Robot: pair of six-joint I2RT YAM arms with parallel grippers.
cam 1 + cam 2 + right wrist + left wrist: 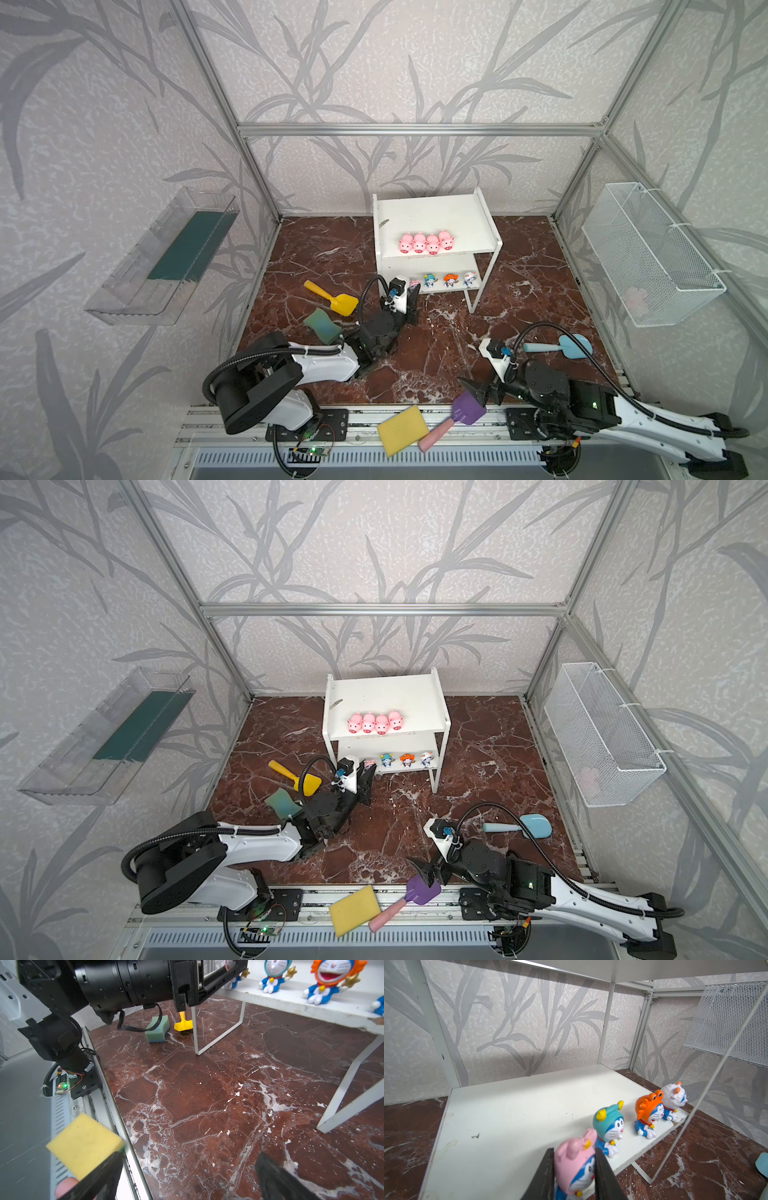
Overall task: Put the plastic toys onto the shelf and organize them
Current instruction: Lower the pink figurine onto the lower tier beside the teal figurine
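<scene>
Marble tabletop (457,345) bearing the shelf (432,212): four pigs (426,242) line its upper board, four figurines (449,280) its lower. Right gripper (189,1155) hangs spread and empty; left gripper (574,1152) pinches the pink figurine (569,1165) at the lower board's front edge. Risk: released so near that edge, it may topple off, or an opening jaw may nudge the teal figurine (609,1126).

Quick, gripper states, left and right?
Left gripper: shut on the small pink-hooded plastic cartoon figurine, at the lower board of the white two-tier shelf.
Right gripper: open, holding nothing.
</scene>
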